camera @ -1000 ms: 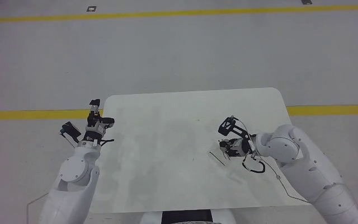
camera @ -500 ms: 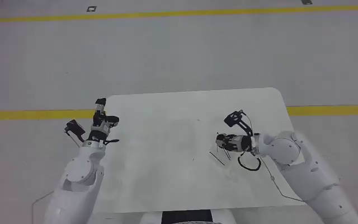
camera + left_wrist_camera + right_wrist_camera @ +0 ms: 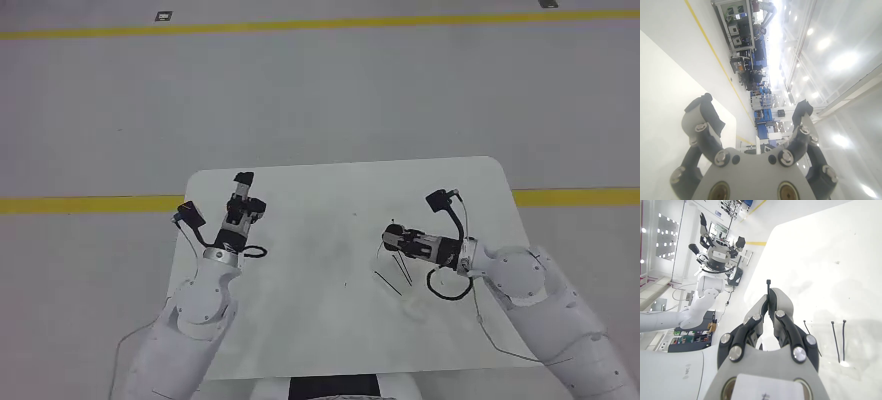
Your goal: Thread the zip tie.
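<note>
- Right gripper (image 3: 769, 295): clamped on a black zip tie (image 3: 768, 285), whose head pokes past the fingertips, above the table's (image 3: 300, 310) right half.
- Left gripper (image 3: 755, 108): spread wide, holding nothing, over the table's left edge.
- Three spare ties (image 3: 836, 340): flat on the table, near the right gripper.

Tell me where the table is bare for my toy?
The table is bare across its wide middle, between the two arms, and along its far side. It's crowded beside the right jaws, where spare zip ties lie.
</note>
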{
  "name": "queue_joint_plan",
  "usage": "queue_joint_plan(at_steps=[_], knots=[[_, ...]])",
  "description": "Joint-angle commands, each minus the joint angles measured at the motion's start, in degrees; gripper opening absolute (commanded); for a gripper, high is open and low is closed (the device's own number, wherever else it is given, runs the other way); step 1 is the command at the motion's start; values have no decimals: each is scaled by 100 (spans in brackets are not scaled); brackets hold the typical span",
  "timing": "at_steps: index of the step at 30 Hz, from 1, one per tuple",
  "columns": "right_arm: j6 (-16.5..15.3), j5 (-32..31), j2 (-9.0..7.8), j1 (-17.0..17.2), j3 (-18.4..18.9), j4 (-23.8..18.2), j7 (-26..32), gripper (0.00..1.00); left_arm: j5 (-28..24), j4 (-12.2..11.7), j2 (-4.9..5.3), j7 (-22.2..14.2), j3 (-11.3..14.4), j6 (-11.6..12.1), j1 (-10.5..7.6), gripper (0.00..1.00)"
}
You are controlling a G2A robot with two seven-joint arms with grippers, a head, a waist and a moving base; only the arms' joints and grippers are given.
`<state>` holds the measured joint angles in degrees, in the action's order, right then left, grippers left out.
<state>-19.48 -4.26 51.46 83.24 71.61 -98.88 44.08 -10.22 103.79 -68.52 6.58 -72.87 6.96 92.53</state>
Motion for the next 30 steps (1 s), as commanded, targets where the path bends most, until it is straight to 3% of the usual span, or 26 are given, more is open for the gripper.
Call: queue_joint_plan(at_steps=[1,8,11,15,20,23,25,26,30], knots=[[0,-1,0,0,0,0,-1,0,1,0,0,-1,-1,-1,1,100],[0,-1,0,0,0,0,-1,0,1,0,0,-1,-1,-1,1,100],[112,248,50,60,-14,-10,-570,0,212,32,-22,-9,145,220,-72,100],[209,769,127,114,-13,-12,-1271,0,766,-102,-94,67,602,582,-355,100],[409,1174,201,186,-71,17,-1701,0,1795,-668,-224,305,1291,878,-898,100],[528,1380,243,212,-150,124,-1778,0,2169,-931,-318,481,1673,914,-1168,100],[522,1397,261,197,-186,179,-1768,0,2290,-1014,-367,621,1822,945,-1273,100],[522,1397,261,197,-186,179,-1768,0,2331,-1038,-398,877,1841,979,-1324,100],[522,1397,261,197,-186,179,-1768,0,2354,-1045,-403,921,1844,985,-1337,100]])
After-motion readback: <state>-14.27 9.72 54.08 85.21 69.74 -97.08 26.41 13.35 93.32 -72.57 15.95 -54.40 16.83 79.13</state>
